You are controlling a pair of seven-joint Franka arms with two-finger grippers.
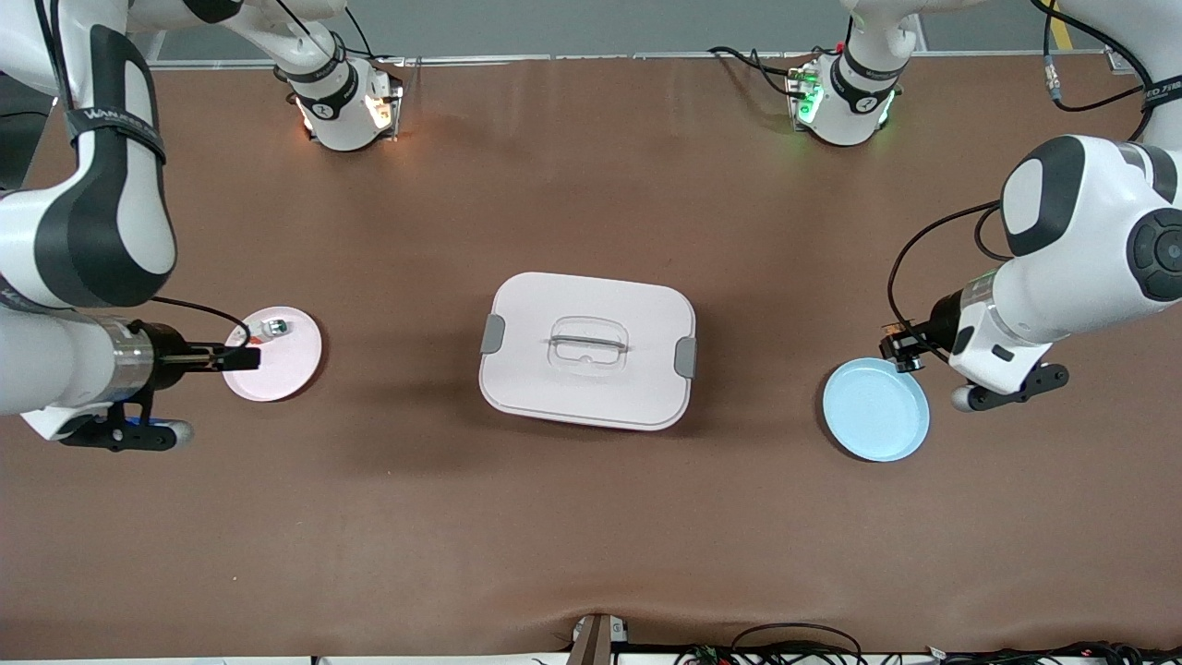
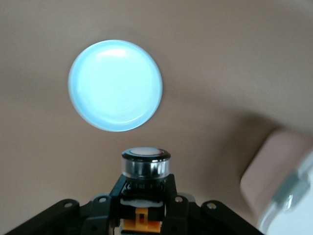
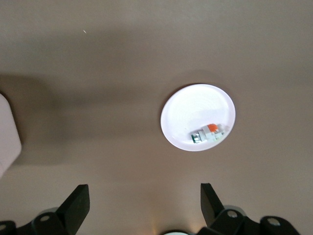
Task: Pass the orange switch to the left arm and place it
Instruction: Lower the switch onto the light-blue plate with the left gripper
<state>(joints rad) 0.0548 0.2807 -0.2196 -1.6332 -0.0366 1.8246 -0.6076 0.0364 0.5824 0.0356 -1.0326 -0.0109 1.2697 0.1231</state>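
Observation:
The orange switch (image 2: 145, 161), with a silver-ringed round cap and an orange body, sits between the fingers of my left gripper (image 2: 145, 188), which is shut on it. In the front view the left gripper (image 1: 900, 349) hangs by the rim of the light blue plate (image 1: 875, 409), toward the left arm's end of the table. The white box (image 1: 587, 349) stands in the middle of the table between the two plates. My right gripper (image 1: 245, 356) is open over the edge of the pink plate (image 1: 286, 369), with nothing between its fingers (image 3: 78, 205).
A small silver-white part (image 1: 274, 327) with a greenish cap lies on the pink plate (image 3: 190, 110); it shows in the right wrist view as well (image 3: 209, 132). The light blue plate (image 2: 115, 84) holds nothing. A corner of the box (image 2: 288, 196) shows in the left wrist view. Brown tabletop surrounds everything.

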